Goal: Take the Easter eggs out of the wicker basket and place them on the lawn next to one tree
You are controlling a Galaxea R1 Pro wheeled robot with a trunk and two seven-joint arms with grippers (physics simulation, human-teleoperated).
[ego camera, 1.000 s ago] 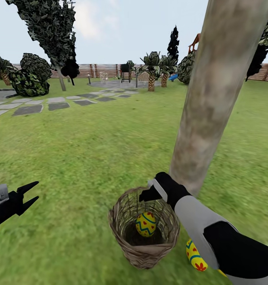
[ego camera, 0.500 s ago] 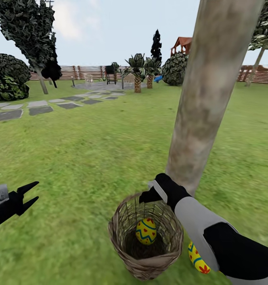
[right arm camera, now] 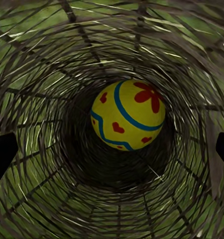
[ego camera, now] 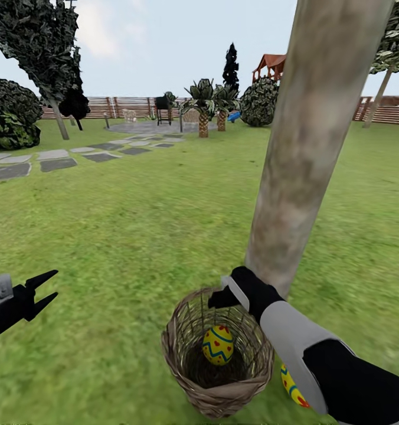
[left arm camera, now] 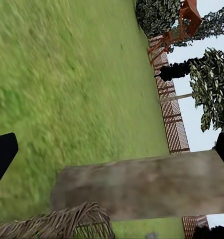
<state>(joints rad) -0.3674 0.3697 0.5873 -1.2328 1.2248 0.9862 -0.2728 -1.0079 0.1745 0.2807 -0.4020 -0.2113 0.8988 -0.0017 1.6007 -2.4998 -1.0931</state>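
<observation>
Lawn (ego camera: 134, 224) wide and green, tree (ego camera: 317, 136) trunk rising just behind the basket (ego camera: 182, 378), which sits on the grass at its foot. One egg (ego camera: 218, 345) left in the basket, another egg (ego camera: 292, 386) on the grass beside basket and trunk, partly hidden by the right arm; third one not seen, so judged about a third to two thirds done. Right tool (ego camera: 218, 300) over the rim, jaws spread, empty; left tool (ego camera: 41, 290) off to the side, open, empty; no writing readable.

The left gripper (ego camera: 46, 289) reaches in low from the side, fingers spread apart. The right gripper (ego camera: 218, 299) angles forward and down (fingers spread in its wrist view).
</observation>
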